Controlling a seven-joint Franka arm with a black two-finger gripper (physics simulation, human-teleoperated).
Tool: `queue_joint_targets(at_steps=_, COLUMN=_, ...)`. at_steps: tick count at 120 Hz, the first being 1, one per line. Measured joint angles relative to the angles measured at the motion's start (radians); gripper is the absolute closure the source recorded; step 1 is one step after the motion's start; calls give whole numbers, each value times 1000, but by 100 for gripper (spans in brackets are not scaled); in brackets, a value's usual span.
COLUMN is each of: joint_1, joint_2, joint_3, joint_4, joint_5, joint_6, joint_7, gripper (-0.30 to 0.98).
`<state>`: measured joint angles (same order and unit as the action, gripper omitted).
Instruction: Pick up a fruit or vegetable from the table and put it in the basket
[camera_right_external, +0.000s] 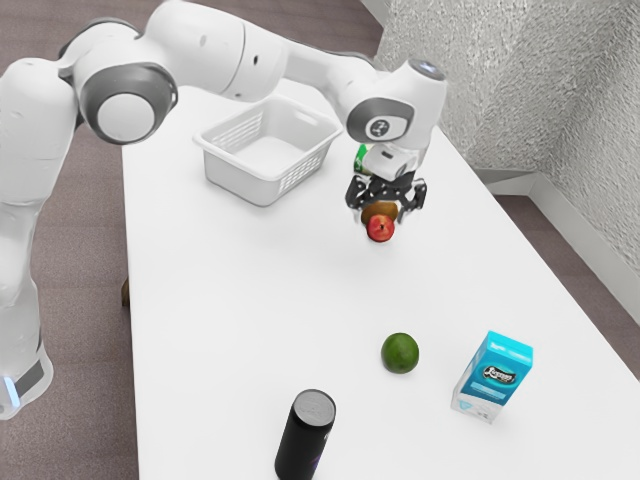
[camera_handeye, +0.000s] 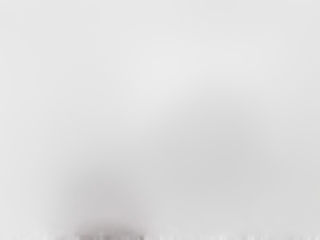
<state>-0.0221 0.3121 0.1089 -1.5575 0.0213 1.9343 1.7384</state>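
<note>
Black gripper (camera_right_external: 381, 214), spread, near red fruit (camera_right_external: 381, 230), upper centre; basket (camera_right_external: 230, 172) upper left; carton (camera_right_external: 492, 375) lower right; tabletop (camera_right_external: 250, 310) between, edge slanting rightward.

Bright, diffuse light washes the tabletop (camera_right_external: 230, 320) to near-flat white in the exterior view; I cannot pin down its source. Soft grey shading rounds my white arm (camera_right_external: 205, 50) and tints the walls of the plastic basket (camera_right_external: 232, 179). My wrist view is a pale, out-of-focus haze, with a murky, darker smudge along its lower edge.
</note>
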Motion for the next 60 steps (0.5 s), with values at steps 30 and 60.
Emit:
queue_joint_targets(at_steps=30, joint_1=21, joint_2=52, joint_3=9, joint_4=3, joint_5=0, joint_6=88, joint_7=3, gripper=0)
queue_joint_targets(at_steps=60, joint_1=39, joint_2=83, joint_3=9, joint_4=7, joint_5=-2, joint_6=168, joint_7=-2, gripper=0)
